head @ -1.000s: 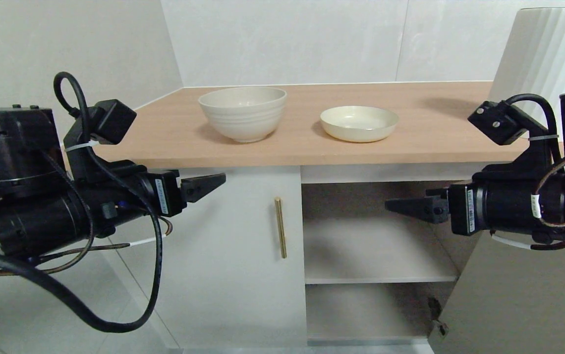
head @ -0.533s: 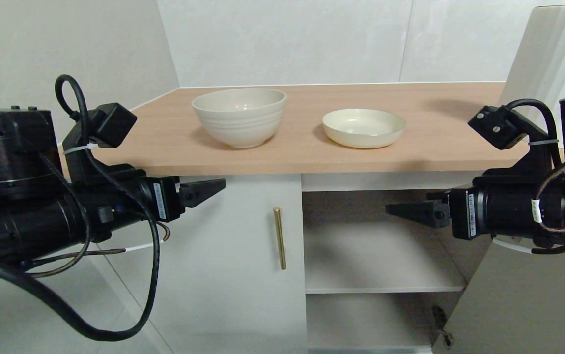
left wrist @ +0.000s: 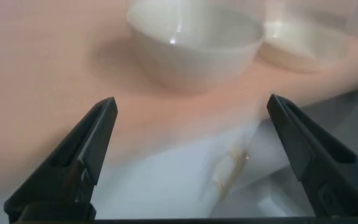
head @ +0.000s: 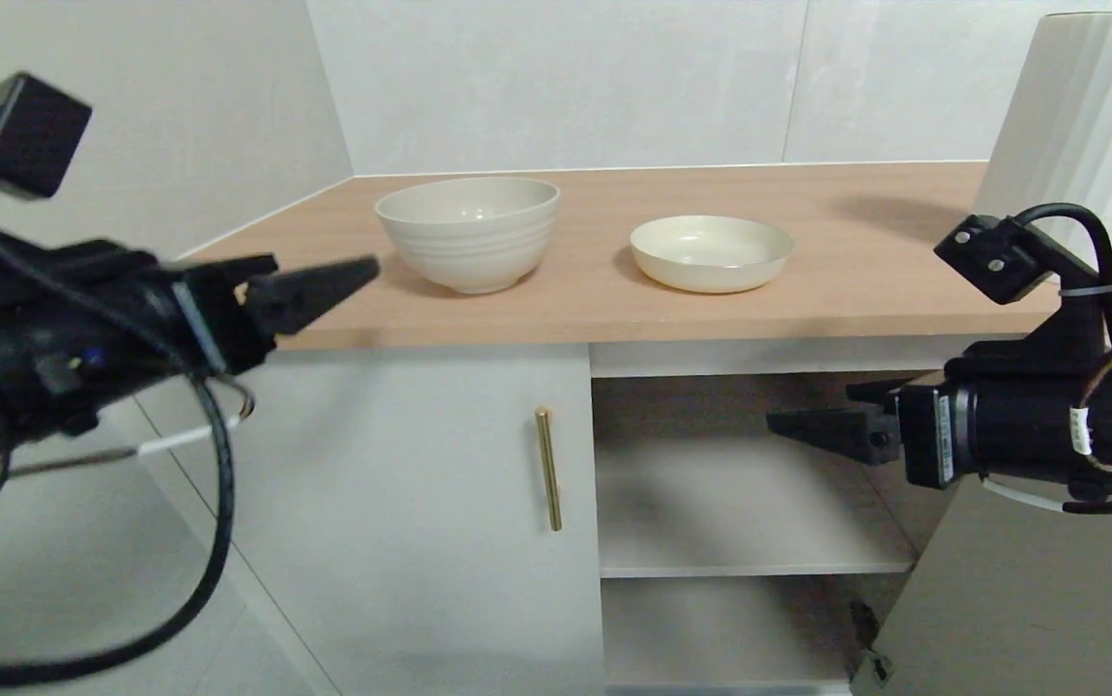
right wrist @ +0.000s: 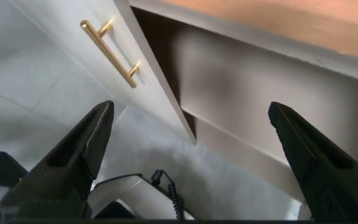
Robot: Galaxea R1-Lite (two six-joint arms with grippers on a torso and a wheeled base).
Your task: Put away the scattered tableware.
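Observation:
A deep cream bowl (head: 467, 230) (left wrist: 194, 48) stands on the wooden countertop (head: 846, 280), with a shallow cream dish (head: 711, 251) (left wrist: 303, 45) to its right. My left gripper (head: 324, 282) (left wrist: 191, 112) is open and empty, raised to counter height just left of the deep bowl, short of it. My right gripper (head: 803, 425) (right wrist: 191, 118) is open and empty, held below the counter in front of the open cabinet compartment (head: 740, 483) (right wrist: 259, 106).
The left cabinet door (head: 440, 503) is closed, with a brass handle (head: 547, 469) (right wrist: 110, 53). The right door (head: 1030, 599) is swung open. A white ribbed lamp shade (head: 1078, 116) stands at the counter's right end. Two shelves sit inside the open compartment.
My left arm has risen from below the counter edge to counter height, its gripper now pointing at the deep bowl. The right arm has barely moved.

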